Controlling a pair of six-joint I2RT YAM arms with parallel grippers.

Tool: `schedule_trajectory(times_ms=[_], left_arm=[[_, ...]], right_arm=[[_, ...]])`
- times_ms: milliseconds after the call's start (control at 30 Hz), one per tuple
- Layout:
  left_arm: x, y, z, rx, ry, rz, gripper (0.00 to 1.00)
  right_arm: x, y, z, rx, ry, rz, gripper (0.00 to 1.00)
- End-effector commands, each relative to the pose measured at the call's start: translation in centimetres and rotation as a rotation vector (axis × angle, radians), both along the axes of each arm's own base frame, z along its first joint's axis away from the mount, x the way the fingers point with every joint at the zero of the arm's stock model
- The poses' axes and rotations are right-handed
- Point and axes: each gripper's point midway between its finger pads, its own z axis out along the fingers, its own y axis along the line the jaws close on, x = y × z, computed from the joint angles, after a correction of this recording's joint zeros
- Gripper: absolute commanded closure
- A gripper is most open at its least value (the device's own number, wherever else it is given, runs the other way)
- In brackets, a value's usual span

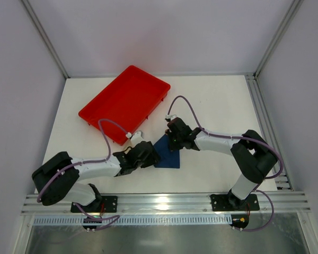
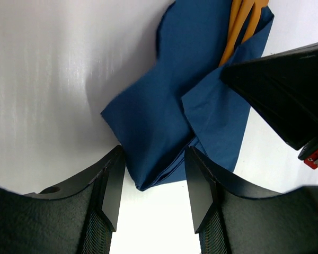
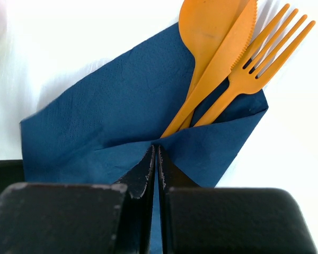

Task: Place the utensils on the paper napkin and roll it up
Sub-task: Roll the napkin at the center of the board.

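- We see the paper napkin (image 1: 168, 157) flat on the white table (image 1: 217, 106), about mid-width and closer to the near edge than the far one.
- Up close the napkin (image 3: 111, 100) is partly folded. One flap is turned over the handles of the utensils (image 3: 222, 58).
- Utensils are an orange spoon (image 3: 206, 26), a serrated knife (image 3: 230, 45) and a fork (image 3: 265, 53). They are bunched together, heads sticking out past the napkin's edge onto bare table.
- Right gripper (image 3: 155, 151): jaws pressed almost together, with a thin blue strip of napkin in the slit. We read it as pinching the folded flap just below the handles.
- From above, the right gripper (image 1: 172, 142) sits on the napkin's far side.
- Left gripper (image 2: 153, 153): jaws apart at a moderate gap. The napkin's (image 2: 148, 121) folded corner lies between the fingers (image 2: 114, 185), not clamped. From above, the left gripper (image 1: 155, 155) is at the napkin's left edge.
- Red tray (image 1: 124, 100) lies angled toward the far left corner, close to the napkin but not touching it.
- The left wrist view also catches the utensil handles (image 2: 244, 21) and the right gripper's dark body (image 2: 275, 90).
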Motion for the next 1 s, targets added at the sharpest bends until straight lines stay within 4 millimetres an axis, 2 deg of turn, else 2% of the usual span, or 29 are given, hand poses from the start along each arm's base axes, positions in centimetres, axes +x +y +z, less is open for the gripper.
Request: schedule_trajectory(times_ms=[0, 33, 200, 400, 500, 533, 800, 833, 967], left_arm=[[1.8, 0.4, 1.2, 0.052, -0.078, 0.036, 0.48], [1.8, 0.7, 1.3, 0.058, -0.089, 0.037, 0.48], [2.3, -0.7, 3.5, -0.036, -0.168, -0.004, 0.48], [2.0, -1.6, 3.5, -0.055, -0.178, -0.052, 0.5], [2.1, -2.4, 4.2, -0.047, -0.197, -0.093, 0.52], [2.0, -2.4, 3.8, -0.025, -0.183, -0.106, 0.59], [2.0, -3.9, 4.4, -0.011, -0.194, -0.157, 0.86], [2.1, -4.1, 4.7, -0.014, -0.198, -0.164, 0.92], [2.3, -5.1, 5.7, -0.03, -0.216, -0.188, 1.0]], right_arm=[[-1.6, -1.6, -1.4, -0.065, 0.048, 0.01, 0.96], [-1.6, -1.6, -1.3, -0.064, 0.047, 0.01, 0.96], [-1.7, -1.7, -1.6, -0.067, 0.051, 0.01, 0.96], [-1.6, -1.6, -1.5, -0.061, 0.048, 0.008, 0.96], [-1.6, -1.5, -1.4, -0.054, 0.048, 0.004, 0.96], [-1.7, -1.5, -1.4, -0.052, 0.05, 0.004, 0.96], [-1.9, -1.5, -1.6, -0.032, 0.058, -0.016, 0.96], [-1.9, -1.4, -1.4, -0.027, 0.056, -0.018, 0.96], [-1.9, -1.5, -1.4, -0.027, 0.055, -0.02, 0.96]])
